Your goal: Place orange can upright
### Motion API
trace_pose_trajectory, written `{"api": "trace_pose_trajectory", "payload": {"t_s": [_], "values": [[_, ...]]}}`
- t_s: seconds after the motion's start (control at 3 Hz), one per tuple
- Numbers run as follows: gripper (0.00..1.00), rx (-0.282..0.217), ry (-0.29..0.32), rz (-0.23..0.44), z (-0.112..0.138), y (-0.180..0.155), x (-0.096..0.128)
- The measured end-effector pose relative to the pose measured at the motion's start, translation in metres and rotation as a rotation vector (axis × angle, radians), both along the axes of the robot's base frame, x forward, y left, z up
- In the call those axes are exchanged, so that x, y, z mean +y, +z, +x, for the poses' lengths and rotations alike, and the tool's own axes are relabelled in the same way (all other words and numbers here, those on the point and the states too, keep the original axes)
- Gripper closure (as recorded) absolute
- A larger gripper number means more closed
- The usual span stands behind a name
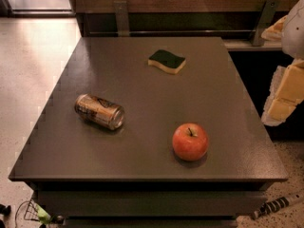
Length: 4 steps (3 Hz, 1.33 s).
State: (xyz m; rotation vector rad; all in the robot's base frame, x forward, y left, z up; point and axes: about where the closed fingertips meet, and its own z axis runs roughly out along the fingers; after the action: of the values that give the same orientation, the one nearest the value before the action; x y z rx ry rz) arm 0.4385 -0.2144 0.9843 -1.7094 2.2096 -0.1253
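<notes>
The orange can (99, 111) lies on its side on the left part of the dark grey table (142, 84), its silver end facing front right. My gripper (284, 95) shows at the right edge of the view as white and yellow parts, beyond the table's right edge and far from the can. It holds nothing that I can see.
A red-orange apple (190, 141) stands at the table's front right. A sponge (166, 61) with a dark green top lies at the back middle. A wooden wall with metal brackets (121, 17) runs behind the table. Pale floor lies to the left.
</notes>
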Motion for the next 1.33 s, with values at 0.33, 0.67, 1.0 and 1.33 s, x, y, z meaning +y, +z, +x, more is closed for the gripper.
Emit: {"api": "trace_pose_trajectory", "payload": {"t_s": [0.33, 0.67, 1.0, 1.33], "values": [[0.00, 0.002, -0.001, 0.006, 0.003, 0.000, 0.002], [0.00, 0.023, -0.011, 0.077, 0.036, 0.003, 0.024], [0.00, 0.084, -0.044, 0.231, 0.080, -0.008, 0.081], [0.00, 0.116, -0.095, 0.281, 0.098, -0.008, 0.134]]}}
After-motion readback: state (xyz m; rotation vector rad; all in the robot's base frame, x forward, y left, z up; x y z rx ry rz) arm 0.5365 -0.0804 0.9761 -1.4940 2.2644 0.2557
